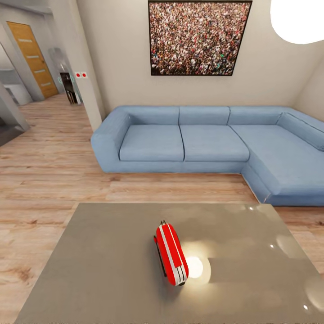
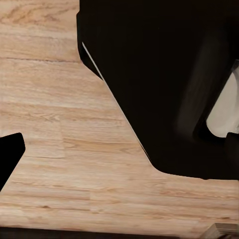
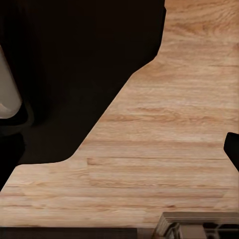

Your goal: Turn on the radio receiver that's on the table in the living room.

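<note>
The red radio receiver lies on the table, a little right of the middle of its glossy grey top, long side pointing away from me. White and grey bands run along it and a thin dark handle shows on its left side. Its speaker face is hidden from here. Of my left gripper, one dark fingertip shows at the edge of the left wrist view over wood floor. Of my right gripper, one dark fingertip shows likewise. Nothing is between the fingers.
Beyond the table a strip of plank floor leads to the blue L-shaped sofa, under the framed crowd picture. A white pendant lamp hangs at top right. A hallway with a wooden door opens at the left.
</note>
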{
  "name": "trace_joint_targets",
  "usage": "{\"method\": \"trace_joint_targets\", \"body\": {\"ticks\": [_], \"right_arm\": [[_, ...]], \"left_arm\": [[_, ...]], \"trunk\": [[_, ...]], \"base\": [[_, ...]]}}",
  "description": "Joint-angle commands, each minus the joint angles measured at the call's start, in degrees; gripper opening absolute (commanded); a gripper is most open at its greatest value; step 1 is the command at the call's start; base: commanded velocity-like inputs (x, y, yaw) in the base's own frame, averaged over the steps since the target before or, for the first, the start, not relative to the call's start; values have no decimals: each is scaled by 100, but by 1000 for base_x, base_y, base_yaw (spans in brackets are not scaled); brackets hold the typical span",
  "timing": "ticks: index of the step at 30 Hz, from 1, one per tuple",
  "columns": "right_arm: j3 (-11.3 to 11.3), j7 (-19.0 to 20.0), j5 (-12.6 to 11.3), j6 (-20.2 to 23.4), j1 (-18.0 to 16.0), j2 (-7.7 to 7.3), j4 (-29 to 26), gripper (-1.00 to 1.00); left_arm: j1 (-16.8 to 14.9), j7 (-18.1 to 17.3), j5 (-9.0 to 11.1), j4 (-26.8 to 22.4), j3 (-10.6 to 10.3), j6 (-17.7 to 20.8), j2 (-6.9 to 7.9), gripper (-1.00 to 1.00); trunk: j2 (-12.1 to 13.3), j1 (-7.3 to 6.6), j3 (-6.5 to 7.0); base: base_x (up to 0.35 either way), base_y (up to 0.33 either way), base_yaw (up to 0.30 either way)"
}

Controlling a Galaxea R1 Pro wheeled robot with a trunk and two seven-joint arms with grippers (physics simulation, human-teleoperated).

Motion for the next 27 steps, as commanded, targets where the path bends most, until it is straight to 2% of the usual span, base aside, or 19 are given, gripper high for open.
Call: {"method": "trace_joint_targets", "body": {"ticks": [1,27], "right_arm": [[0,0,0,0,0,0,0,100],[0,0,0,0,0,0,0,100]], "left_arm": [[0,1,1,0,0,0,0,100],[0,1,3,0,-1,0,0,100]], "trunk": [[0,0,-10],[0,0,-250]], "base": [[0,0,0],[0,0,0]]}}
